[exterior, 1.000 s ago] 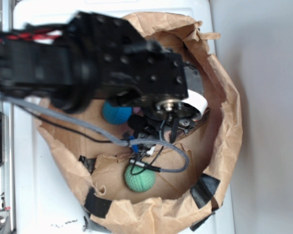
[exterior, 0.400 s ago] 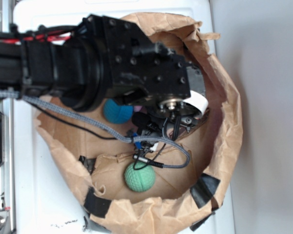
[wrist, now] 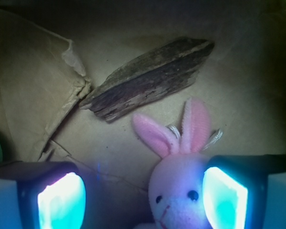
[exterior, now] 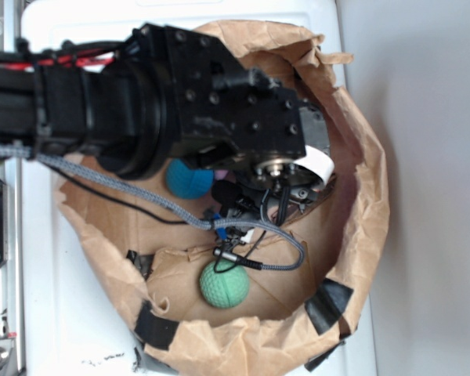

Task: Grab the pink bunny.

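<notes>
Pink bunny [wrist: 178, 191] is lying between the 2 fingers [wrist: 62, 202] of the claw [wrist: 143, 200], nearer the right one, because the claw is standing wide open around it, gripping nothing.

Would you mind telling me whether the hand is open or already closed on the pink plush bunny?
Open. In the wrist view the hand has its pads wide apart, the pink plush bunny beside the right pad, with a gap to the left.
</notes>
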`<action>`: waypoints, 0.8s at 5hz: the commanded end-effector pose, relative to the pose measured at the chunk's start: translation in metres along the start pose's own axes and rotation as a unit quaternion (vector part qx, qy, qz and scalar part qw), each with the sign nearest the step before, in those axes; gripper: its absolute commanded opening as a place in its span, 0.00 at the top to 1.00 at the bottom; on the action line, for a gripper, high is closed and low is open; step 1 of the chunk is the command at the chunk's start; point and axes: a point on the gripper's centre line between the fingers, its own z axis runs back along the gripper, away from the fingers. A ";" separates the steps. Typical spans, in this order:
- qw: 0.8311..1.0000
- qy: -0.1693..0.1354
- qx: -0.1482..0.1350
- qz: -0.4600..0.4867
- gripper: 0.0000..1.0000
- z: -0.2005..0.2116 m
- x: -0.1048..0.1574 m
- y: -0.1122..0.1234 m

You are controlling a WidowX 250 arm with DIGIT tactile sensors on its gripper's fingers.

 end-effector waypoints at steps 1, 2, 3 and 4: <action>0.998 -0.052 0.016 0.005 1.00 -0.011 0.000 0.026; 0.998 -0.061 0.007 0.013 1.00 -0.003 0.001 0.027; 0.998 -0.059 0.006 0.019 1.00 0.011 0.002 0.022; 0.998 -0.059 0.003 0.029 1.00 0.031 0.004 0.010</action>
